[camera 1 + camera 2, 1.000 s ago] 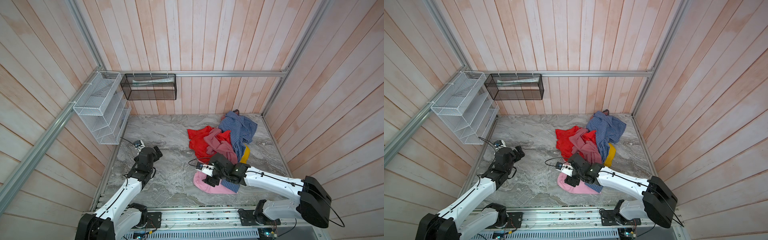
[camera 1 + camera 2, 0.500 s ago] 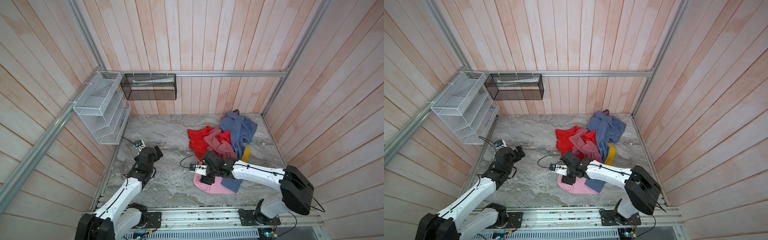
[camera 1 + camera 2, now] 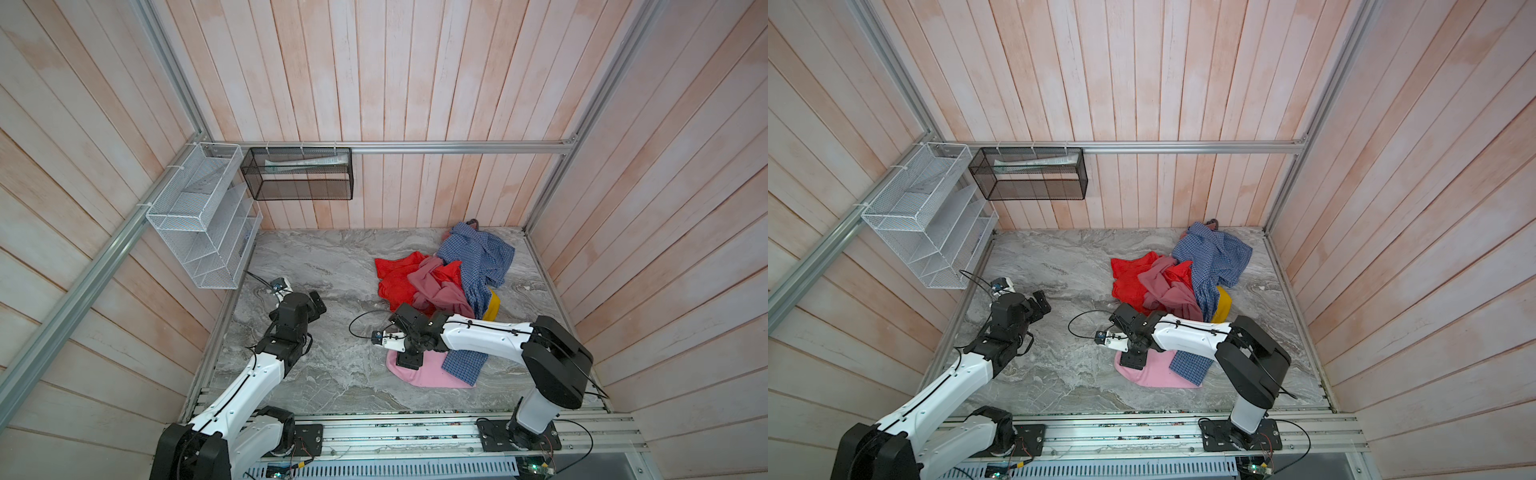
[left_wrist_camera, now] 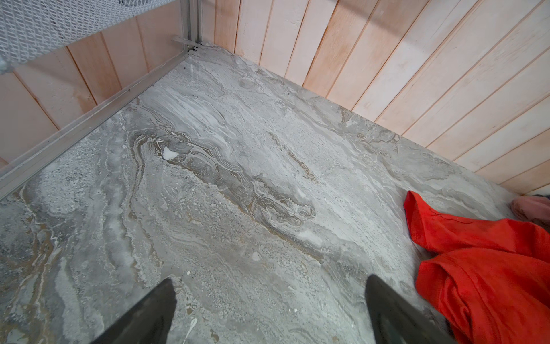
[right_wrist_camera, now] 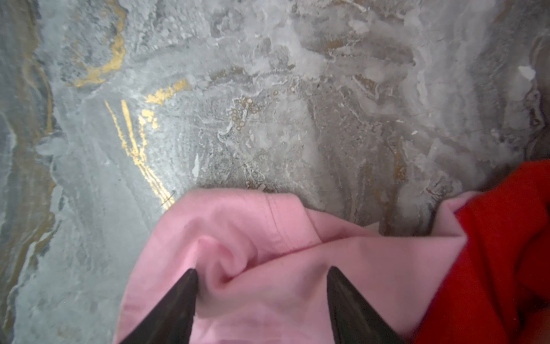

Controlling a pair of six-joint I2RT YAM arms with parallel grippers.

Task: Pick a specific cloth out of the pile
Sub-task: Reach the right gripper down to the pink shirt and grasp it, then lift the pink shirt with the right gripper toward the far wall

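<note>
Change: the right pincer (image 3: 409, 359) is sliding from over the middle of the light pink cloth (image 3: 432, 374) to its 9 o'clock edge, and its jaws are narrowing. In the right wrist view they are still standing apart, straddling a raised fold of the cloth (image 5: 268, 238), not yet pinching it. We are reading this as the grasp just starting, on the right garment.

The cloth is lying flat on the counter (image 3: 332, 257) at 6 o'clock from the pile (image 3: 449, 274), with a blue checked sleeve (image 3: 463, 365) overlapping its 3 o'clock side. We are expecting some drag there.

The left pincer (image 3: 316, 305) is staying wide open, holding nothing, hovering over bare counter at 9 o'clock from the pile.

Writing: we are finding none readable, and no label is showing on the cloth.
</note>
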